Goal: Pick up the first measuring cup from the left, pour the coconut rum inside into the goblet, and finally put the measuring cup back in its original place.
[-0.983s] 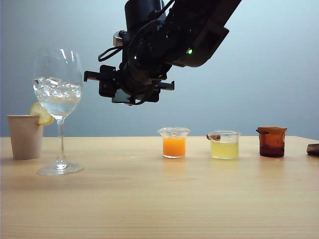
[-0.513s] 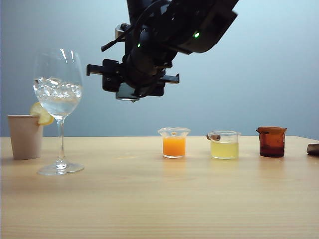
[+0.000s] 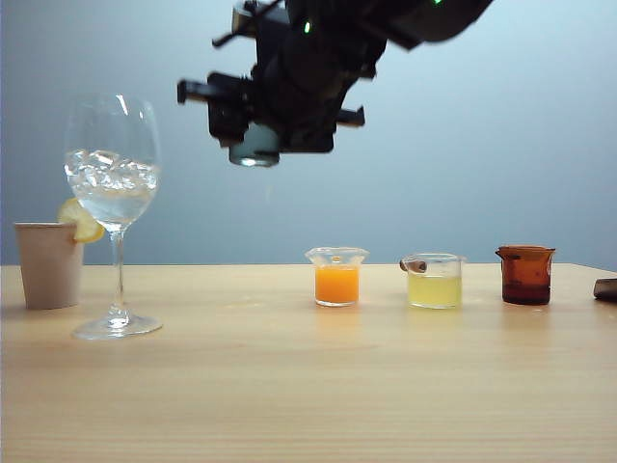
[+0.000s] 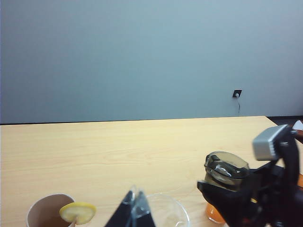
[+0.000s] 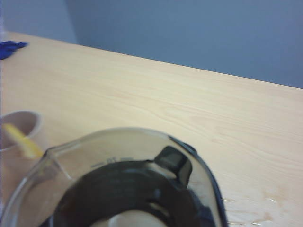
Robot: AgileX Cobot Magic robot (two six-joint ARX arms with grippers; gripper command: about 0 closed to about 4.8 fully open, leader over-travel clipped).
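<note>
Smoky measuring cup point(image 3: 254, 147) clamped in right gripper point(image 3: 275, 121), high above table point(image 3: 308, 386); left gripper point(image 4: 134, 215) jaws shut, empty.

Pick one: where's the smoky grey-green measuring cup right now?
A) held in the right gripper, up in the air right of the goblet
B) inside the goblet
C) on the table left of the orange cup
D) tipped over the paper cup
A: the first measuring cup sits in the right gripper, well above the table and right of the goblet; the left wrist view shows it clamped too.
</note>
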